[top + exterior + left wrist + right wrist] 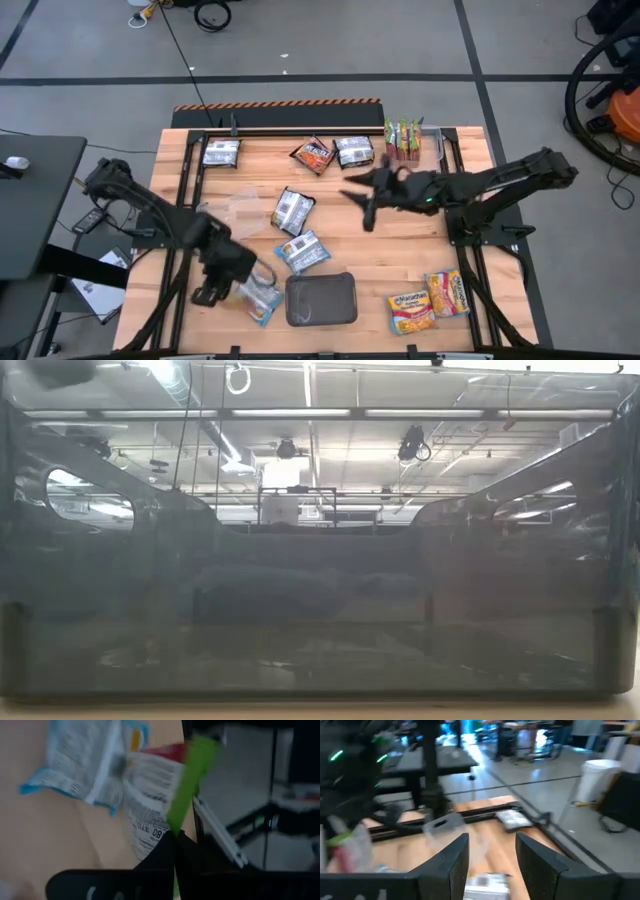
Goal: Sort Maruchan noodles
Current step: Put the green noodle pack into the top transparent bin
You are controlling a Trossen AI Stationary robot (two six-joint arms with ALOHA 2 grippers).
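Note:
My left gripper (232, 284) is at the table's near left, shut on a green-edged noodle packet (150, 805). A blue-white packet (85, 760) lies just right of it, by a dark grey tray. My right gripper (366, 207) hangs open over the table's middle, holding nothing; its fingers (451, 862) frame bare wood. Other packets lie flat: a blue-white one (302, 251), a dark red-brown one (313, 155), silver ones (221, 152) (354, 151) and two yellow-orange ones (412, 312) (448, 293). Several stand in a far clear tub (404, 140). My left gripper pinches the packet between its two fingers at the green edge strip (176, 820). The strip runs straight out from the shut fingertips, and the white printed face with a barcode (147, 827) shows beside it. Whether the packet is lifted clear, I cannot tell.
A dark grey tray (321, 299) sits at the near edge; its translucent wall (320, 610) fills the low view. Another clear tub (240, 208) lies left of centre. Black rails (300, 130) frame the table. Bare wood shows between the right gripper and the yellow-orange packets.

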